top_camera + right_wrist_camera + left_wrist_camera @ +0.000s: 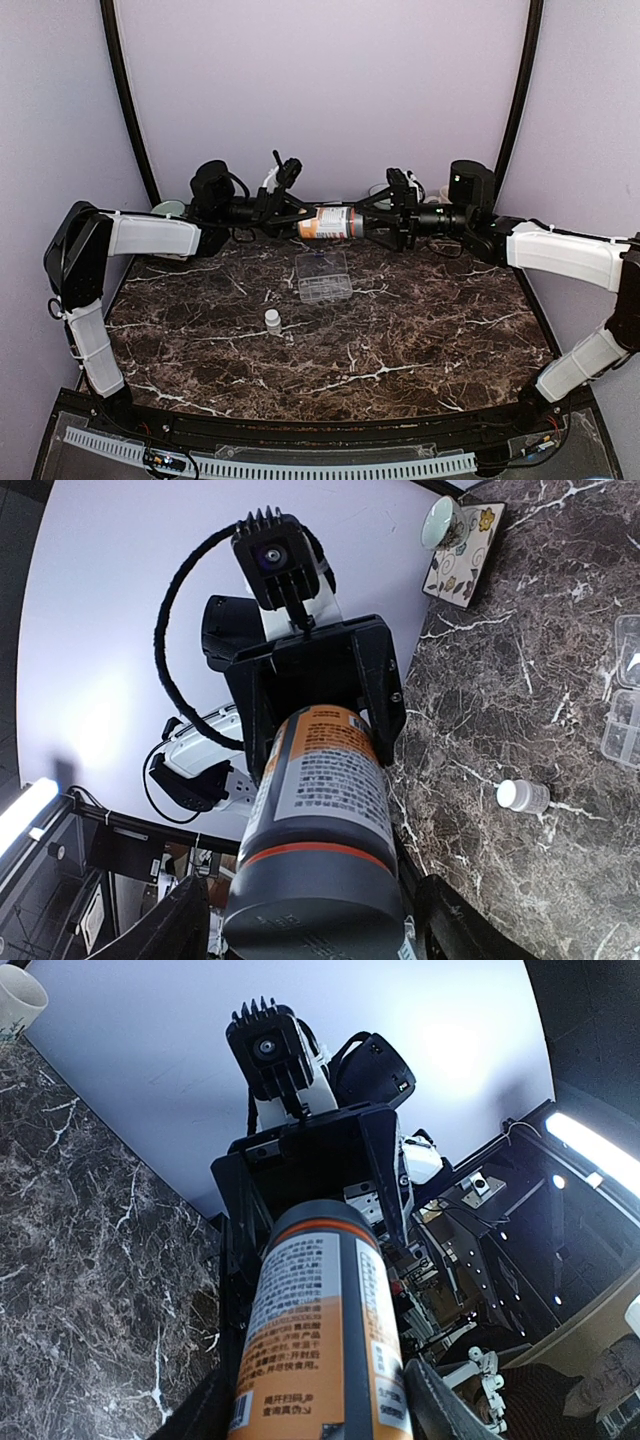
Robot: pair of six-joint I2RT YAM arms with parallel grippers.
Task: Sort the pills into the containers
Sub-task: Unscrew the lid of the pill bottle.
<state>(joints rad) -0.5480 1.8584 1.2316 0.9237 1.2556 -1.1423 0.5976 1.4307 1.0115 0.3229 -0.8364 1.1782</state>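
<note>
the amber bottle (328,222) is being pinched at its base end by the left hand (320,1415), both fingers being pressed against its sides, and it is being held level in the air above the back of the worktop (400,340). the grey cap (300,885) at the bottle's other end is being flanked by the fingers of the right hand (315,920), one on each side; whether they are being pressed onto it or are standing just off it cannot be told. the two hands are being pointed at each other with the bottle between them. nearer the arm bases, the clear organiser box (323,276) is being borne flat about the middle of the worktop, apart from both hands, with what looks like its lid (320,262) opened to the far side and its compartments (328,291) on the near side; their contents are too small to be made out. a tiny white bottle (272,319) is being seen upright near the box's near-left corner, not touching it. a cup (445,520) is being seen on a patterned mat (468,555) by the back wall.
</note>
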